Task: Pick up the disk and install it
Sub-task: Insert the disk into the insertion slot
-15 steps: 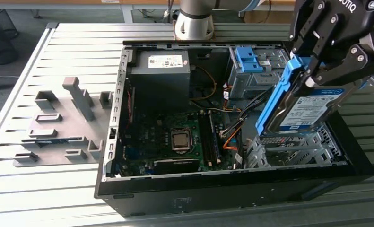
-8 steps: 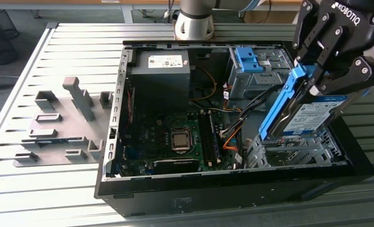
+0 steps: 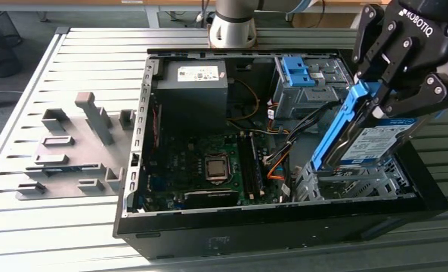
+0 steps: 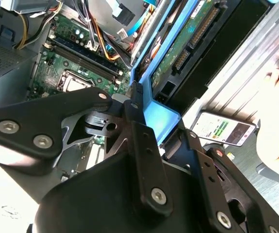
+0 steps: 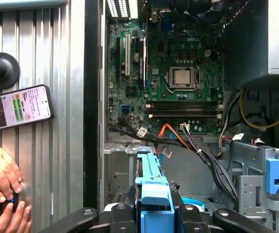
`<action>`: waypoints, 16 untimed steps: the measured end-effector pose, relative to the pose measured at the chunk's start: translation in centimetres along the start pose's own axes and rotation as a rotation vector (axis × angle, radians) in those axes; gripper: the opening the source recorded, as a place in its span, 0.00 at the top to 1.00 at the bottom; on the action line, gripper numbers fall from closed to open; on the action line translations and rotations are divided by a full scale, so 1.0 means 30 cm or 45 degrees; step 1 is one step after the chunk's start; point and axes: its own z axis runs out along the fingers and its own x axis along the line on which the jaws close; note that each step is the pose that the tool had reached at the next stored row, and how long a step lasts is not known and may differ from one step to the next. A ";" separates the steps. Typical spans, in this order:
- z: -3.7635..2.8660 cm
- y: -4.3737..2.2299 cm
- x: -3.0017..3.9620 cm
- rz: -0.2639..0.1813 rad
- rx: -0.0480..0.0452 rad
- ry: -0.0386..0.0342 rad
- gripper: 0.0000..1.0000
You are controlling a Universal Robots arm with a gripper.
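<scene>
Your gripper (image 3: pixel 376 96) is pinched onto the blue rail at the upper end of the disk (image 3: pixel 379 141). The disk stands on edge, tilted, above the drive cage (image 3: pixel 352 181), near side, at the exterior view's right. Judge it rigid, dense and shock-sensitive: hold the rails, not the faces.

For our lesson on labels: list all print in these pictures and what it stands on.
gripper, shut on the disk: brand lettering, unquoted.
motherboard: brand mark, unquoted.
disk label: too small to read.
power supply sticker: too small.
phone screen: too small.
</scene>
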 end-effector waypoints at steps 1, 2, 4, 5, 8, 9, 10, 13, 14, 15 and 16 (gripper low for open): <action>0.002 0.000 0.000 0.000 0.000 -0.0001 0.64; 0.004 -0.001 0.000 0.001 0.000 0.0000 0.64; 0.008 -0.001 0.001 0.004 0.000 -0.0002 0.64; 0.010 -0.002 0.002 0.006 0.000 -0.0002 0.64; 0.015 -0.002 0.003 0.009 0.000 0.0000 0.64; 0.017 -0.002 0.003 0.009 0.000 0.0000 0.64; 0.019 -0.002 0.003 0.009 0.000 0.0001 0.64; 0.025 -0.002 0.005 0.011 0.000 -0.0003 0.64; 0.027 -0.002 0.005 0.012 0.000 -0.0001 0.64; 0.028 -0.002 0.005 0.013 0.000 -0.0002 0.64; 0.030 -0.002 0.005 0.013 0.000 -0.0001 0.64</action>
